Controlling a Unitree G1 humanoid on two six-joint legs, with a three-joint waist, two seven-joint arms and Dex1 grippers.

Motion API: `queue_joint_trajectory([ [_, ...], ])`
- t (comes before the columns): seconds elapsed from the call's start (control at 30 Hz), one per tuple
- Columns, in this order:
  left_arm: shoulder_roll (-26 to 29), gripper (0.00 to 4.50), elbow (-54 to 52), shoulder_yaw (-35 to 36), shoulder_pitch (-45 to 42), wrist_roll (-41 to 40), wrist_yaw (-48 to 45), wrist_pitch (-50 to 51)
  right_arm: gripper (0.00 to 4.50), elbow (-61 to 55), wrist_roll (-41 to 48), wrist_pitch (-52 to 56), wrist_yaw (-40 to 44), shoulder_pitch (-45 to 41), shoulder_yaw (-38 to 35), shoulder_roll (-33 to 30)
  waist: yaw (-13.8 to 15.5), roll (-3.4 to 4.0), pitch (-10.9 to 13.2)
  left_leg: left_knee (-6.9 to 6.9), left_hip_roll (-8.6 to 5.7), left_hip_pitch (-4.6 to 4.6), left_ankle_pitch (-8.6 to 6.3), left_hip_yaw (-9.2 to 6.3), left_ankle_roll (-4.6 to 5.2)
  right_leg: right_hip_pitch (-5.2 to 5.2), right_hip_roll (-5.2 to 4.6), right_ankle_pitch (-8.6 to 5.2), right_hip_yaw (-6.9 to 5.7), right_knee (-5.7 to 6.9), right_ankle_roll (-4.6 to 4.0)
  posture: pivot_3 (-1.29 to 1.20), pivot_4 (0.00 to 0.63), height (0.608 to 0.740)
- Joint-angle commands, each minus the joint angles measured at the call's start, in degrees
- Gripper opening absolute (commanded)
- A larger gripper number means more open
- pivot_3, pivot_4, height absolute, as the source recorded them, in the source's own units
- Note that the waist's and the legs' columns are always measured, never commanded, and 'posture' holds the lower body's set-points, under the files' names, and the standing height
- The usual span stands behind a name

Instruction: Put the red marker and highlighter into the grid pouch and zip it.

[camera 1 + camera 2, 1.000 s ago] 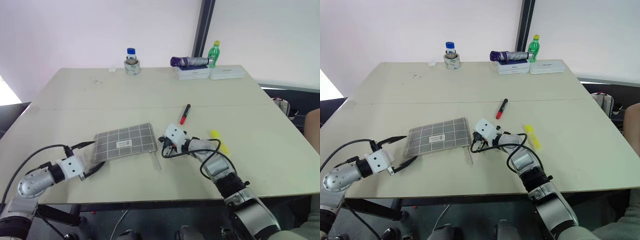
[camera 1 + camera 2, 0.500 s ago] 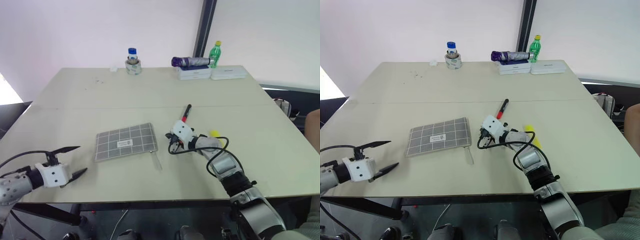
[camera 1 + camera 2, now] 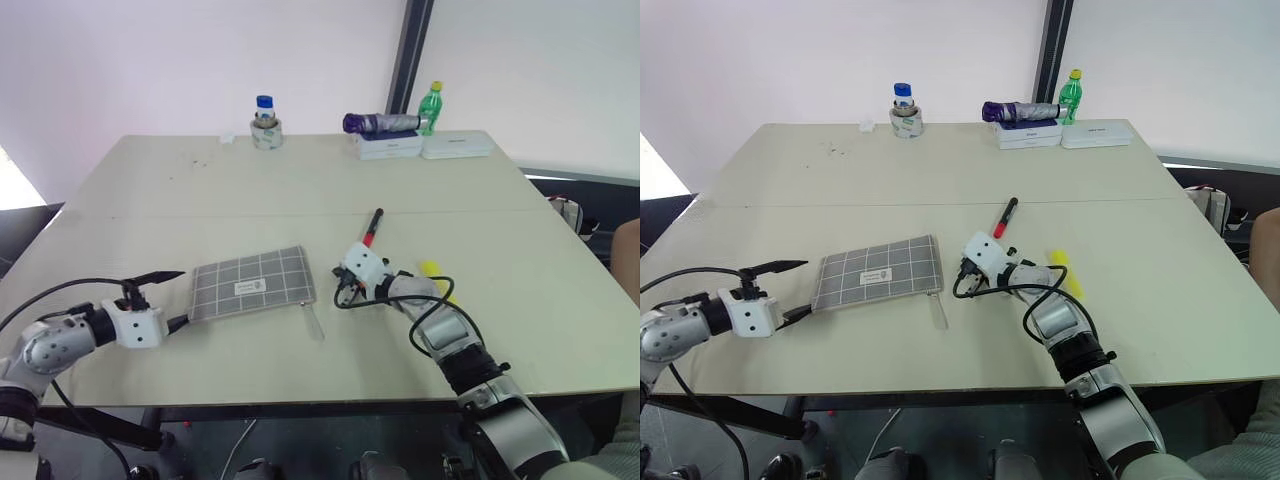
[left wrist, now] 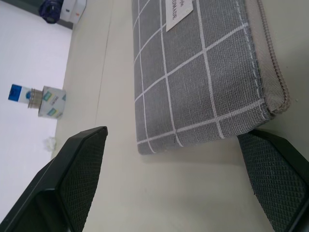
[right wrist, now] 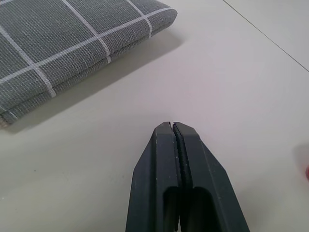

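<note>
Grid pouch (image 3: 252,285) flat on the desk (image 3: 300,190), long axis across the robot's front, far edge tilted slightly away on the right; white label up, zipper strap trailing off its near right corner. Left gripper (image 3: 170,300) at the pouch's left short edge, fingers (image 4: 77,179) spread wide, one on each side of that edge and apart from the fabric, holding nothing. Right gripper (image 5: 175,126) just right of the pouch, fingers pressed fully together, empty, tips low over bare desk near the pouch's right corner. Red marker (image 3: 371,227) beyond the right fingers, long axis running away from the robot, red end nearer, black end farther and slightly right. Highlighter (image 3: 436,277) to the right of the right fingers, partly hidden behind the arm, lying diagonally, well apart from the pouch.
</note>
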Motion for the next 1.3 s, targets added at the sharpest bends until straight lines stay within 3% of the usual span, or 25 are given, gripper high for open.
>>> queue_joint_trajectory([
  [0.03,-0.8,4.50,2.5,-3.0,-1.2,2.6,0.6,-1.3,0.05,-1.4,0.4,0.3,0.1,0.2,-0.2,0.5,0.0,0.00,0.0,0.01,0.00,0.00,0.00,0.00,0.00,0.00,-0.01,0.00,0.00,0.00,0.00,0.00,0.150,0.740],
  [0.43,-3.5,4.50,3.6,-7.4,-3.1,3.2,1.1,-3.8,0.05,-0.6,-0.1,0.1,0.1,0.0,1.1,2.4,0.1,0.02,0.0,0.02,0.01,0.02,0.00,-0.01,0.00,0.03,-0.01,0.00,0.00,0.03,0.01,0.00,0.150,0.740],
  [0.53,-4.0,3.59,3.5,-8.5,-2.7,1.7,-1.3,-4.0,0.00,-0.1,0.0,0.0,0.1,-0.2,0.7,2.1,0.0,0.03,0.0,0.02,0.00,0.03,0.01,0.00,-0.01,0.04,-0.02,0.00,0.00,0.03,0.00,0.00,0.150,0.740],
  [0.77,-4.7,0.01,3.2,-9.1,-2.8,1.8,-1.3,-4.3,0.00,-0.3,0.2,0.0,0.8,0.0,0.9,1.8,0.0,0.19,-0.1,0.02,0.00,0.05,0.00,0.00,0.00,0.06,-0.03,0.00,0.00,0.02,0.01,0.00,0.150,0.740],
  [1.0,-5.0,0.01,2.8,-8.6,-3.5,1.1,-1.2,-4.7,0.00,-0.7,0.3,-0.2,1.8,0.5,0.9,1.3,0.0,0.22,-0.2,0.02,-0.01,0.06,0.00,0.00,0.00,0.08,-0.04,0.00,0.01,0.02,0.01,0.00,0.150,0.740],
  [1.23,-4.7,0.01,1.7,-7.3,-1.4,-6.7,-5.6,-3.5,0.00,-1.2,0.6,-0.2,2.0,0.8,0.3,0.6,-0.1,0.22,-0.2,0.02,0.01,0.06,0.01,0.00,-0.01,0.07,-0.03,0.00,0.01,0.02,0.01,0.00,0.150,0.740],
  [1.3,-4.9,0.01,0.0,-6.8,-0.1,-12.1,-8.8,-1.3,0.00,-1.9,1.2,-0.1,2.4,1.0,-0.4,0.2,-0.1,0.22,-0.2,0.02,0.04,0.06,0.01,-0.01,-0.01,0.07,-0.03,0.00,0.01,0.02,0.01,0.00,0.150,0.740],
])
